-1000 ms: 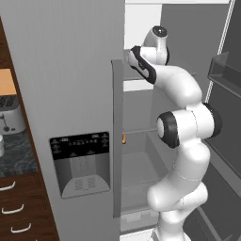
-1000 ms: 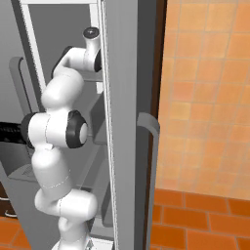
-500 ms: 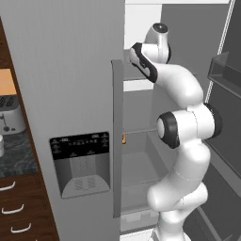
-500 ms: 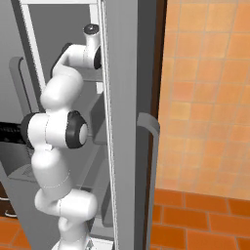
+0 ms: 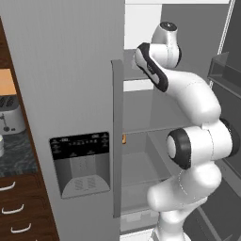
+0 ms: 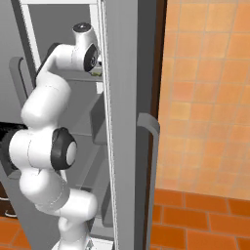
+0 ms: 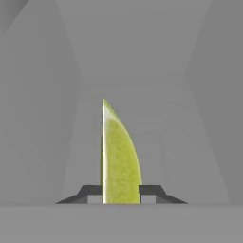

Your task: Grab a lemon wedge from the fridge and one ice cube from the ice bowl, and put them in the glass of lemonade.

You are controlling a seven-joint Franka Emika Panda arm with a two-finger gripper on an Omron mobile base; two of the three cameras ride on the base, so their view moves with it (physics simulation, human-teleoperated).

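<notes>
the two-finger gripper is seen nearly closed, its small dark finger tips pressed against both flanks of the tiny yellow-green lemon wedge. the wedge stands upright between them, flat cut face to one side, curved rind to the other, point away from the hand. it is judged light, soft and wet: it would crush under hard squeezing and could slide out along its slick cut face. hold is taken low on the thick end, which is judged the soundest place; the thin tip would fold.

in the right base view a speck of yellow-green wedge shows just beside the wrist, at an upper shelf of the tall grey side-by-side fridge, just behind the front edge of the open door.

room for withdrawal is judged narrow. the white arm is bent into the open compartment, with the closed left door's long vertical handle close on one side and the open door's shelf bins on the other. a straight pull back along the hand's axis is judged safest before any swing. a small orange item sits on a lower shelf, well apart.

beyond the wedge, plain grey fridge walls recede to the back panel.

the silver toaster stands on the counter to the left of the fridge.
</notes>
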